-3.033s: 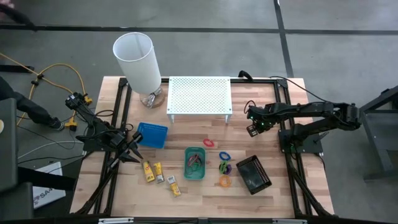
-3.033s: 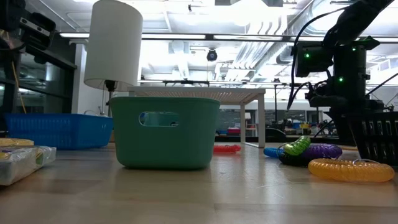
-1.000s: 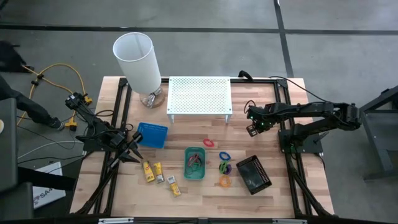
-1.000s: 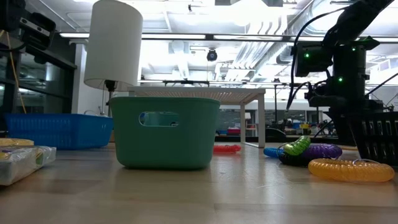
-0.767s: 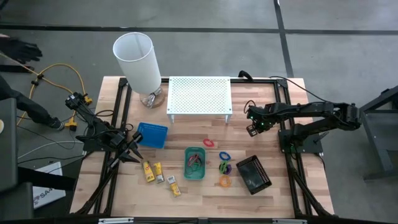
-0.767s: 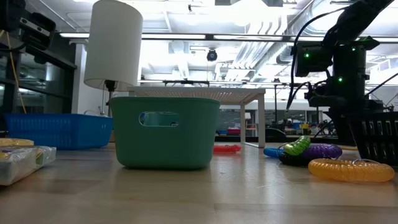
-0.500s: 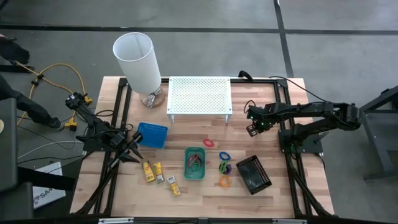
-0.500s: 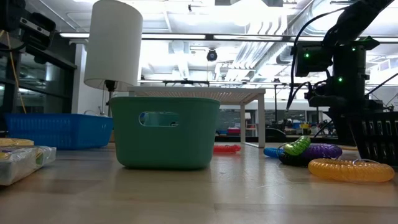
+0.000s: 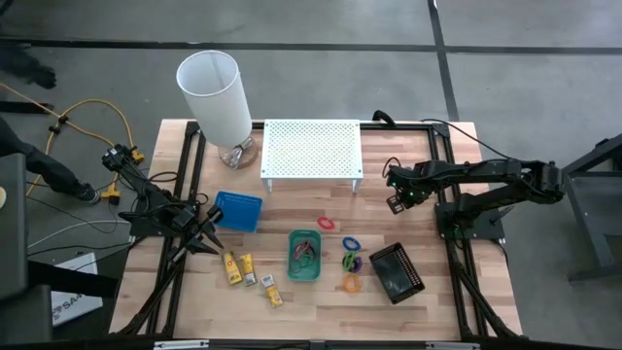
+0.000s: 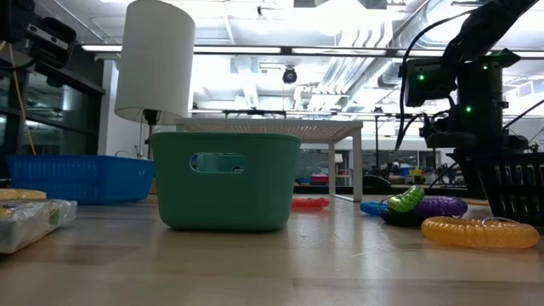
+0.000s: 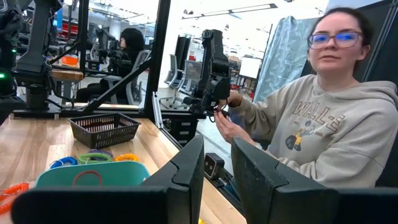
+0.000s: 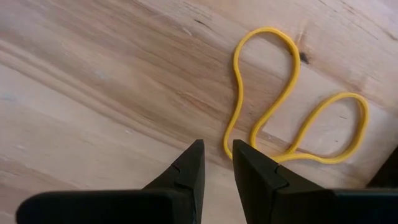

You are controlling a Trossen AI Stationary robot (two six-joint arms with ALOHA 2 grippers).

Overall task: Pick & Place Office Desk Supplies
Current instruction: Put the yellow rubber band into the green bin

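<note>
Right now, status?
Left gripper idle beside blue tray, right gripper idle above a yellow looped cord, both holding nothing. Green tray holds rings. Nothing blocking.

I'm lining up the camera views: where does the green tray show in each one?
High view: green tray, centre front of the table.
Low view: fills the centre.
Left wrist view: low, behind the gripper.
Right wrist view: not in it.
Shared landmark: black basket.

Two dark jointed arms, black cables, green lights on the right arm (image 10: 463,85).
</note>
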